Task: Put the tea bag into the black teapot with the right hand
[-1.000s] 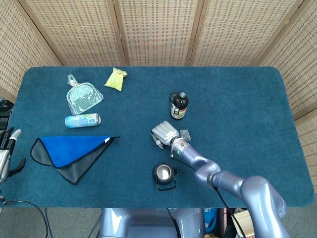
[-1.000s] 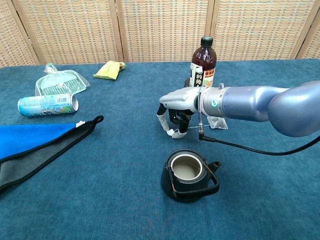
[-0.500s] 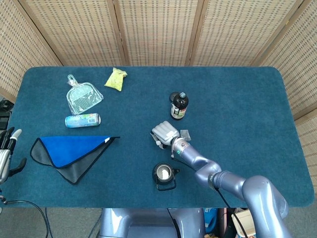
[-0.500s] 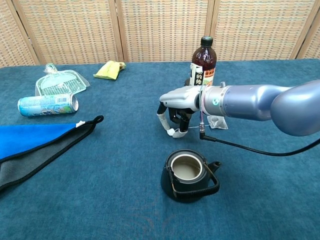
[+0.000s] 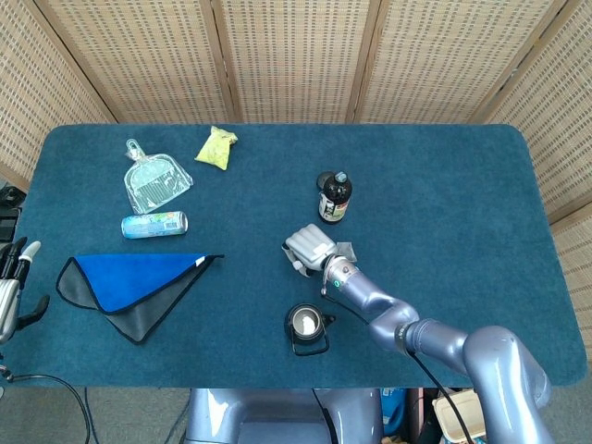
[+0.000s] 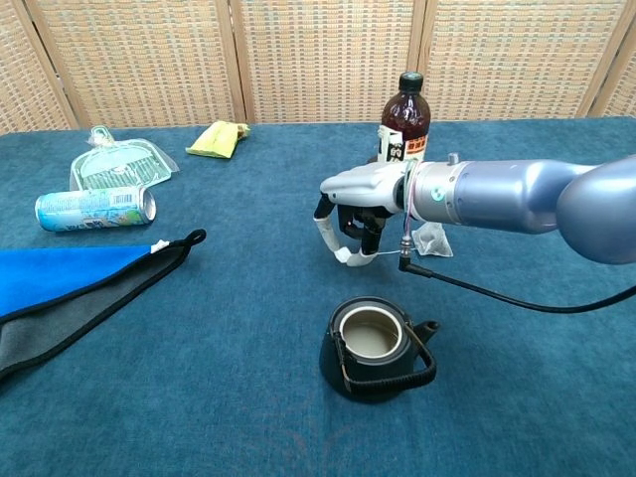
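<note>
The black teapot (image 5: 307,324) (image 6: 376,344) stands with its top open near the table's front edge, handle folded toward the front. My right hand (image 5: 310,248) (image 6: 356,207) hovers palm down just behind it, fingers bent downward, pinching the tag on the tea bag's string. The tea bag (image 5: 347,251) (image 6: 430,238), a small clear packet, lies flat on the blue cloth-covered table beside the right wrist, partly hidden by it in the chest view. My left hand (image 5: 13,285) shows only at the far left edge of the head view, off the table, fingers spread and empty.
A dark bottle (image 5: 335,197) (image 6: 403,127) stands just behind the right hand. A can (image 5: 154,224) (image 6: 94,209), a clear dustpan (image 5: 155,180), a yellow packet (image 5: 216,146) and a blue-and-grey cloth (image 5: 129,282) lie on the left half. A black cable (image 6: 497,298) trails from the right wrist.
The right hand has lifted slightly. The tea bag, the teapot and the left hand have stayed put.
</note>
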Controlling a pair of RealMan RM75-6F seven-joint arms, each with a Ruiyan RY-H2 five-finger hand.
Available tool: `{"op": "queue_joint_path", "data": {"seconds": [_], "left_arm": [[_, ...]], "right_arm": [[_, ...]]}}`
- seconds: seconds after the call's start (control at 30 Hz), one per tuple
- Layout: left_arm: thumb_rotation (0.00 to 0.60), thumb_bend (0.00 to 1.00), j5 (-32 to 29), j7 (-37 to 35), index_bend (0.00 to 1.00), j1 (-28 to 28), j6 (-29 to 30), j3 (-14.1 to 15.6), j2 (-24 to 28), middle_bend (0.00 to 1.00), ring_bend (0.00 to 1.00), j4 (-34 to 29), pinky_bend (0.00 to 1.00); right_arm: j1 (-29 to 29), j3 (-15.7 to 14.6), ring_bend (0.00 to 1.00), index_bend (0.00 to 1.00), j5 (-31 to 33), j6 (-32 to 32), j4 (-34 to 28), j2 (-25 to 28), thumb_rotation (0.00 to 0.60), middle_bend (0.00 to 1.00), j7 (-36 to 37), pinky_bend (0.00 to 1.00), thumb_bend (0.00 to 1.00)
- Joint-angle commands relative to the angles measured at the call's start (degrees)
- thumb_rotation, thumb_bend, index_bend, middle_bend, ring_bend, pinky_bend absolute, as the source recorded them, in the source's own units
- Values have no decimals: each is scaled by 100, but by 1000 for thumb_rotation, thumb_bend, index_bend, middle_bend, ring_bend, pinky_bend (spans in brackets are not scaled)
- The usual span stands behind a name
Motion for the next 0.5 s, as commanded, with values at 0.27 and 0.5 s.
{"op": "queue_joint_path", "data": {"seconds": [0.27, 0.5], "left_arm": [[600, 385, 44, 3, 37, 19, 61, 4, 21, 0, 0, -45, 0], [600, 385, 67, 38, 37, 39, 112, 4, 52, 0, 0, -117, 0]], "right_arm": [[-283, 70, 942, 554, -51, 393, -1007, 708, 600, 916, 154, 940, 437], [-535, 105, 942, 555, -180, 724, -1706, 1286, 600, 916, 400, 940, 437]]}}
